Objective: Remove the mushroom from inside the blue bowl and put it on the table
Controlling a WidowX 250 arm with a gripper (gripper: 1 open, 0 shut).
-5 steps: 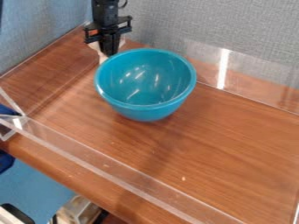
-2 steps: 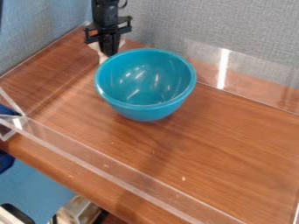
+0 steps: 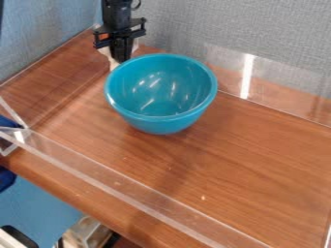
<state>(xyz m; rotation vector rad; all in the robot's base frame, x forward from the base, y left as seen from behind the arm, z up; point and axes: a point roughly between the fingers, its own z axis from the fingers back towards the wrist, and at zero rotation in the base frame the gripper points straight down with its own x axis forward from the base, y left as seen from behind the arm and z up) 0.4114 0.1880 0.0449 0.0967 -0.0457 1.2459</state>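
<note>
The blue bowl (image 3: 159, 93) stands upright on the table (image 3: 207, 160), a little left of the middle. Its inside shows only pale glints, and no mushroom is in view there. My gripper (image 3: 119, 56) hangs straight down just behind the bowl's far left rim, low over the tabletop. Its dark fingers (image 3: 118, 44) stand close together. The rim hides the very tips, but a pale mushroom shows between the fingers.
Low clear acrylic walls edge the table: one along the front (image 3: 130, 189), one at the back right (image 3: 265, 77). A blue object (image 3: 8, 126) pokes in at the left edge. A grey wall rises behind the arm.
</note>
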